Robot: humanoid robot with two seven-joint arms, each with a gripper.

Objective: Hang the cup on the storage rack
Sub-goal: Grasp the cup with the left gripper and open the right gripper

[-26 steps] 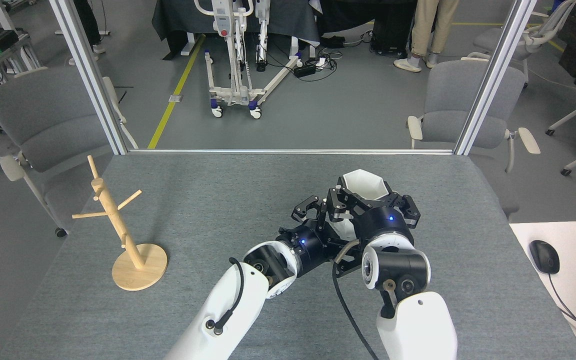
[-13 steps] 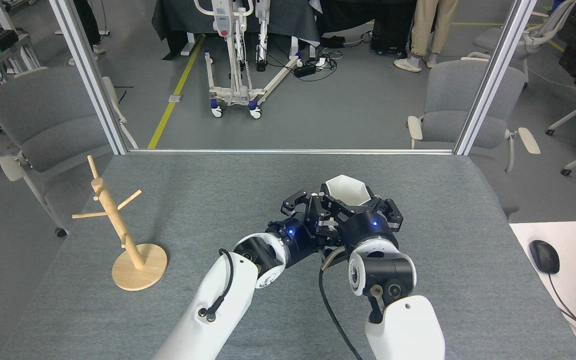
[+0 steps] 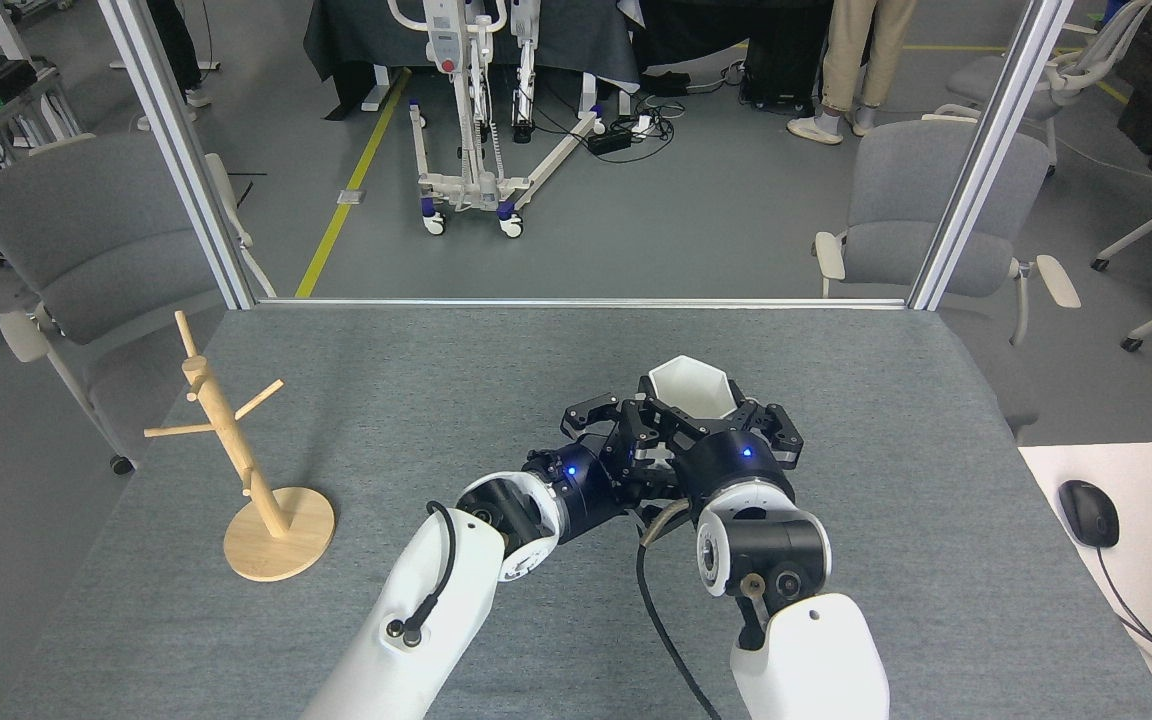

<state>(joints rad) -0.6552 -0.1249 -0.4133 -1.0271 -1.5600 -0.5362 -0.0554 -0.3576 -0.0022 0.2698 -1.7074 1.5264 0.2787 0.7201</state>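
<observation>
From the head view, the cup is white and matte, with flat angular facets on its sides and a six-sided rim; its mouth faces up and slightly away, showing a pale, shadowed interior. It is held in the air above the grey worktop, right of centre, with only its upper part visible above the dark claws. The right claw is spread around the cup's near side, black fingers reaching out to either side of the body; whether it presses on the cup or merely brackets it cannot be told. The left claw lies just beside it to the left, its fingers parted, close against the cup's lower left side, contact hidden. The storage rack stands well apart at the worktop's left edge: a light wooden post leaning slightly, with slim angled pegs, on a round flat base. No cup hangs on it.
</observation>
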